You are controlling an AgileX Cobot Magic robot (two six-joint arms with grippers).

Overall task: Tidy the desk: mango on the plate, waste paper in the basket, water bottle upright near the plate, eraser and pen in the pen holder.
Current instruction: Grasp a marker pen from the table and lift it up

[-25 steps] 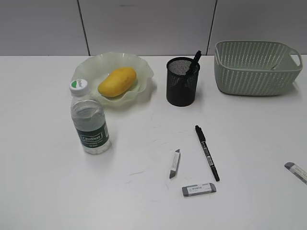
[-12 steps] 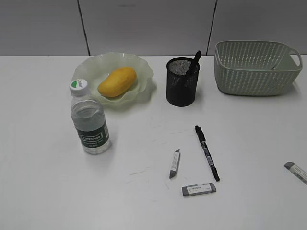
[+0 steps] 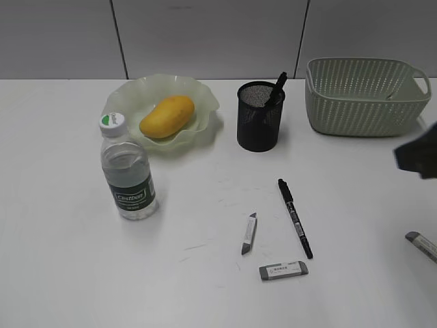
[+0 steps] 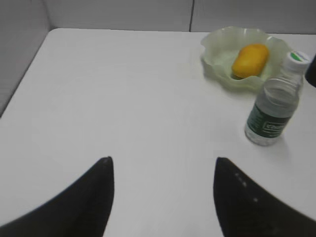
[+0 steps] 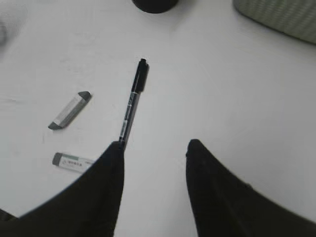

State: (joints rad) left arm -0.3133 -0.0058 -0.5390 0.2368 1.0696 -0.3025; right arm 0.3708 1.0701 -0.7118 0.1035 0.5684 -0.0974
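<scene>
right wrist view: right gripper [image 5: 153, 148] jaws apart, empty, pen [image 5: 132, 106] just ahead by its left fingertip, likely lined up for a grab. eraser [image 5: 72, 160] off left. left gripper [image 4: 163, 168] open, idle; mango [image 4: 250, 59] already plated.

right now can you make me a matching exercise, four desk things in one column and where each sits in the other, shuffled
Things:
1. mango
2. water bottle
3. black pen
4. basket

Places:
A. far right corner of the desk
B. lying flat between two erasers and the pen holder
C. in the plate
D. upright, just in front of the plate

Pairs: 1-C, 2-D, 3-B, 4-A
</scene>
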